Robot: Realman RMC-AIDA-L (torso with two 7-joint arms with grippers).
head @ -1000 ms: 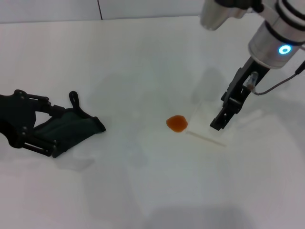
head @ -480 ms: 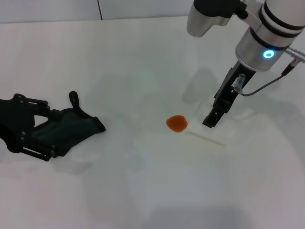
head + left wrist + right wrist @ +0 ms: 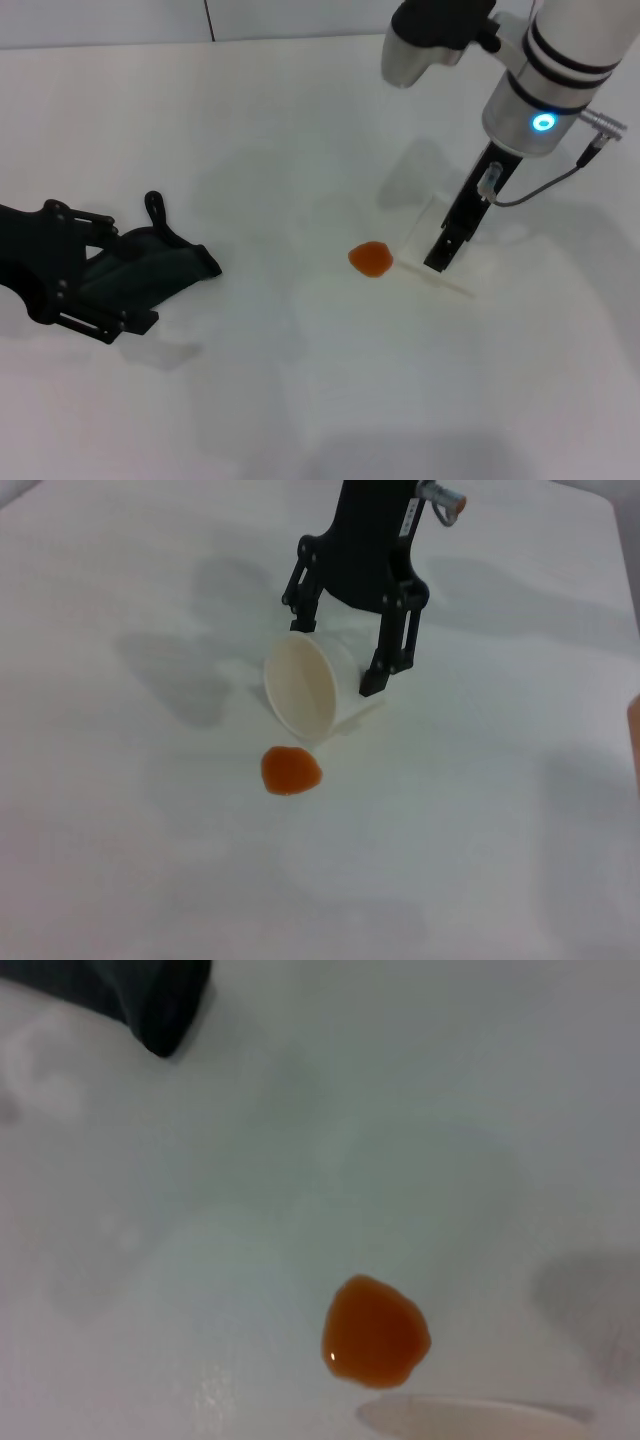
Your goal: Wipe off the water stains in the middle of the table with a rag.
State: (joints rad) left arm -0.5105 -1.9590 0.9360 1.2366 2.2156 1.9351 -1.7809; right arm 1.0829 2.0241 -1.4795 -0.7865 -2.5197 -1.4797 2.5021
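Surface: plain white matte table [image 3: 300,400].
Change: right gripper [image 3: 345,675], straddling tipped white paper cup [image 3: 305,685], has lowered.
Spill: glossy orange stain [image 3: 370,258] unwiped.
Left gripper [image 3: 120,290]: nearer dark green rag [image 3: 160,265]; grip unclear.

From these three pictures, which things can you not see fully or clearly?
- Rag: head view, left pincer covers one end; right wrist view, frame edge cuts it.
- Left pincer's grip on the rag: not clear in the head view.
- Cup: nearly invisible against the white table in the head view; the right pincer straddles it in the left wrist view.
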